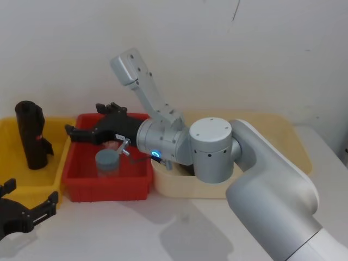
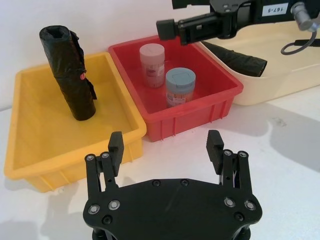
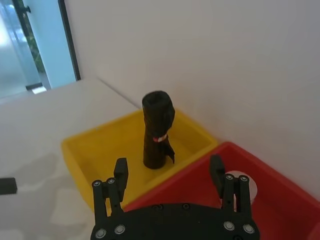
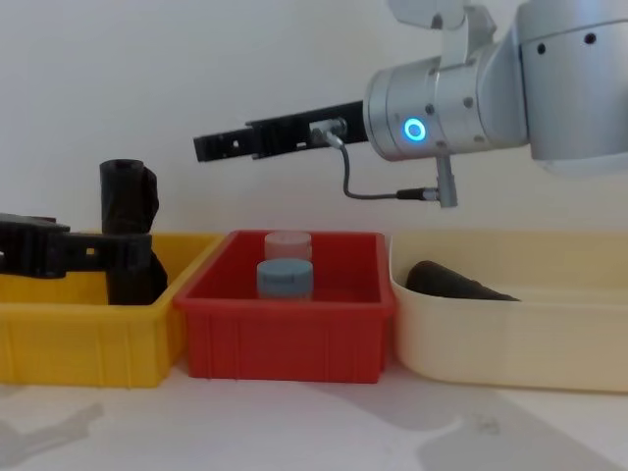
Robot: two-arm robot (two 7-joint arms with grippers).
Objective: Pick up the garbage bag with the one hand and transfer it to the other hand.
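The garbage bag [image 2: 235, 57], a plain black roll, lies on its side in the cream bin [image 2: 280, 75]; it is also seen low in that bin [image 4: 456, 282]. My right gripper [image 1: 84, 118], with a white sticker and a blue ring light, hangs open above the red bin [image 1: 81, 174], well left of the bag. From the side its fingers [image 4: 226, 144] reach out level, high over the bins. Its own fingers [image 3: 120, 172] spread wide with nothing between them. My left gripper [image 2: 165, 145] hangs open above the table before the yellow bin [image 2: 45, 150], low at the near left [image 1: 30, 197].
A black roll with a red mark [image 2: 70, 75] stands upright in the yellow bin. Two lidded jars, pink [image 2: 152, 62] and blue-grey [image 2: 180, 85], stand in the red bin. The three bins sit side by side against the wall. Bare white table lies in front.
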